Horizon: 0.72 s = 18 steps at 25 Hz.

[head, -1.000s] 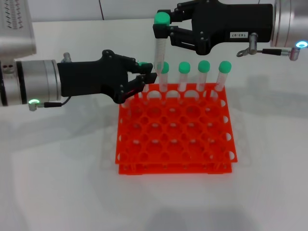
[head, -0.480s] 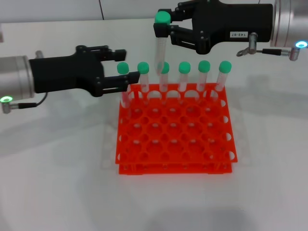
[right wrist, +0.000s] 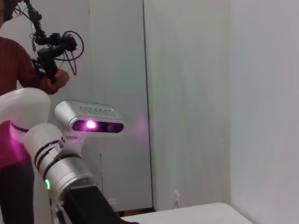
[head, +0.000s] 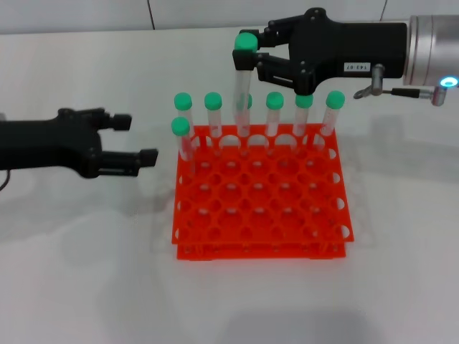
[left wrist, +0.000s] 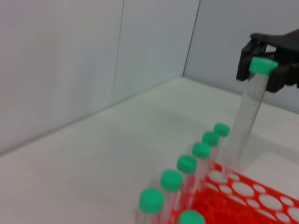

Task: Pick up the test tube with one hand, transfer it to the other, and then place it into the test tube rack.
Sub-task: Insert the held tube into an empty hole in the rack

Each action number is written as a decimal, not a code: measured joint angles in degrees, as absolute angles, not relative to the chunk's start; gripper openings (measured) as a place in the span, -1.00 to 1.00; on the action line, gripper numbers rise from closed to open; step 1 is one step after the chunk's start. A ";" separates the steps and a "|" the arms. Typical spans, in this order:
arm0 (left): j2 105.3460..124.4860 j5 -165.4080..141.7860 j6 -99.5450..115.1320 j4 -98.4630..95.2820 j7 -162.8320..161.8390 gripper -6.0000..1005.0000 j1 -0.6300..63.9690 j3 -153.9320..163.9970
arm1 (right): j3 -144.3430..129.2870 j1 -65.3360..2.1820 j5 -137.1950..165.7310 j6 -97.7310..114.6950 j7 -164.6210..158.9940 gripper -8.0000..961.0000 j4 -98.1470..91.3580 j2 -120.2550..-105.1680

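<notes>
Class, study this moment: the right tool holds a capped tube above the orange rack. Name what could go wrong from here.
1. The test tube hangs slightly tilted from the right tool, gripped just under the cap; its tip could catch a hole rim of the test tube rack instead of dropping in.
2. Neighbouring tubes stand close in the back row; lowering could knock them.
3. The open left tool sits near the rack's corner tube.

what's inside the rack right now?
The test tube rack holds six green-capped tubes upright along its far row and one in the next row, left end. The right gripper holds the test tube above the rack; other holes look empty.
</notes>
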<state>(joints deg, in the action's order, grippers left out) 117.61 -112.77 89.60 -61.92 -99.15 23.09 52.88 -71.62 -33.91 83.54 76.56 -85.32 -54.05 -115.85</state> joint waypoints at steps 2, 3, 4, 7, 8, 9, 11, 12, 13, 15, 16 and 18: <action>117.11 -113.99 91.51 -63.16 -101.21 0.74 22.67 52.81 | -72.42 -33.73 83.16 76.27 -85.27 -0.44 -54.05 -115.84; 116.85 -114.67 92.41 -63.77 -102.08 0.74 22.52 52.75 | -72.78 -33.71 83.06 76.16 -85.24 -0.44 -54.04 -115.84; 116.64 -115.48 93.14 -64.18 -102.78 0.74 22.40 52.72 | -73.00 -33.70 83.03 76.06 -85.24 -0.44 -54.05 -115.84; 116.23 -118.11 94.63 -64.96 -104.08 0.74 22.10 52.63 | -74.05 -33.67 82.63 75.67 -85.24 -0.44 -54.05 -115.89; 116.18 -119.07 95.02 -65.08 -104.21 0.74 22.07 52.56 | -74.68 -33.64 82.25 75.27 -85.21 -0.44 -54.05 -115.95; 116.15 -119.87 95.23 -65.16 -104.23 0.74 22.07 52.50 | -75.17 -33.63 81.94 74.99 -85.16 -0.44 -54.05 -115.98; 116.14 -121.81 95.62 -65.23 -104.15 0.74 22.06 52.31 | -76.29 -33.58 81.47 74.05 -85.13 -0.45 -54.05 -115.99; 116.13 -122.63 95.85 -65.24 -104.00 0.74 22.07 52.24 | -76.74 -33.58 81.35 73.73 -85.13 -0.45 -54.05 -116.00; 116.13 -123.03 96.04 -65.24 -103.82 0.74 22.11 52.21 | -77.16 -33.58 81.26 73.36 -85.12 -0.45 -54.04 -116.00; 116.14 -123.84 96.33 -65.26 -103.20 0.74 22.16 52.19 | -77.76 -33.57 81.01 72.80 -85.12 -0.45 -54.04 -116.01; 116.18 -124.11 96.33 -65.29 -102.94 0.74 22.15 52.19 | -78.01 -33.57 80.86 72.60 -85.12 -0.45 -54.04 -116.00; 116.28 -124.75 96.30 -65.31 -102.52 0.74 22.14 52.19 | -78.19 -33.57 80.73 72.34 -85.13 -0.44 -54.05 -115.98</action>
<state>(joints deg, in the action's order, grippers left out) 116.28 -124.75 96.29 -65.31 -102.52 22.14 52.19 -78.19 -33.57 80.73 72.34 -85.13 -54.05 -115.98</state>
